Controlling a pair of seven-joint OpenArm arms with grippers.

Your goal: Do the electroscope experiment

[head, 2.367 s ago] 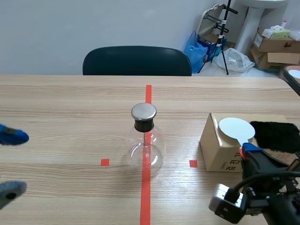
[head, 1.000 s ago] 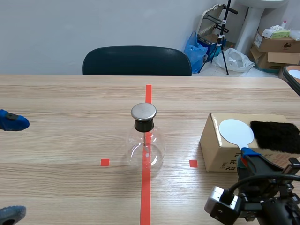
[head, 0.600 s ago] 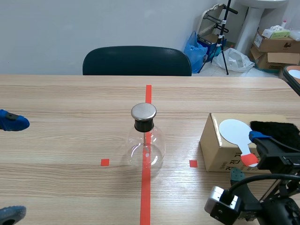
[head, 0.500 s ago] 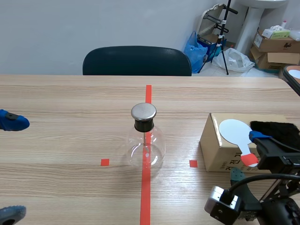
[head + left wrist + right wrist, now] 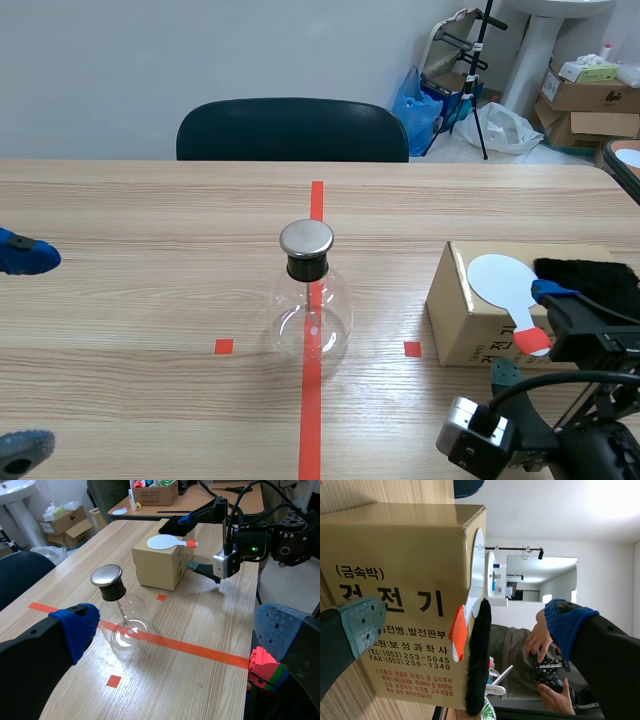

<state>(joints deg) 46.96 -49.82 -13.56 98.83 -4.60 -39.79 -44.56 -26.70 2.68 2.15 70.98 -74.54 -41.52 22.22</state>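
The electroscope, a round glass flask (image 5: 311, 310) with a metal cap (image 5: 306, 238), stands on the red tape line mid-table. In the left wrist view the flask (image 5: 122, 622) is ahead of my left gripper (image 5: 176, 629), which is open with nothing in it. A white paddle (image 5: 503, 277) with a red handle (image 5: 532, 341) lies on the cardboard box (image 5: 463, 318), beside a black fur pad (image 5: 590, 287). My right gripper (image 5: 528, 332) is open around the red handle (image 5: 457, 632), with neither finger touching it.
A dark chair (image 5: 292, 130) stands at the table's far edge. Boxes, bags and a stand fill the room's far right corner (image 5: 560, 90). In the right wrist view a person's hands (image 5: 545, 665) hold a controller beyond the box (image 5: 395, 605).
My right gripper has opened and let go of the paddle's red handle; the paddle now rests on the box. My left gripper's fingers have spread wider than at first.
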